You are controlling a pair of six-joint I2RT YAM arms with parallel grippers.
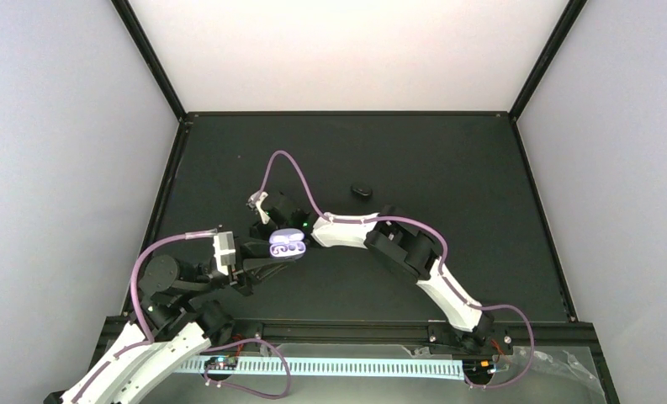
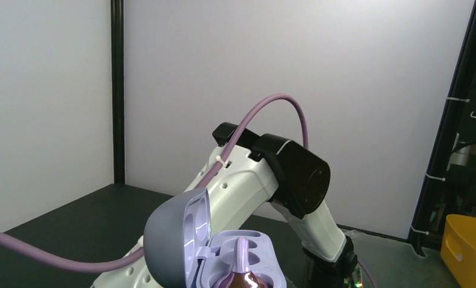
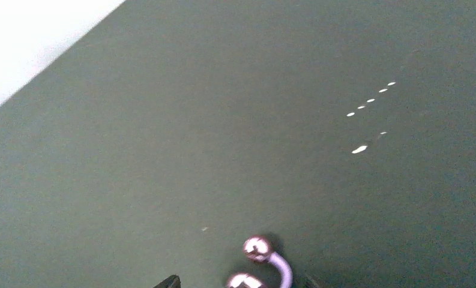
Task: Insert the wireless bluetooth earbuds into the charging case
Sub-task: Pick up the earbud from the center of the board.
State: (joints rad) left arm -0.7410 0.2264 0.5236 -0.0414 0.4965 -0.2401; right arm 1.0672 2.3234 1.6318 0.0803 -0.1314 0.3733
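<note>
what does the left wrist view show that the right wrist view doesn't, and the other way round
Only the left wrist view shows the small rounded lavender plastic charging case, lid open, with one tiny lilac plastic earbud sitting in its base, and the white-and-black right arm behind it. Only the right wrist view shows the other lilac earbud, lying on the dark table top between the tips of the open right gripper. Both show that table top and a pale wall.

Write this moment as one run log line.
left gripper: shut on charging case | lid: open | right gripper: open, earbud between jaws
</note>
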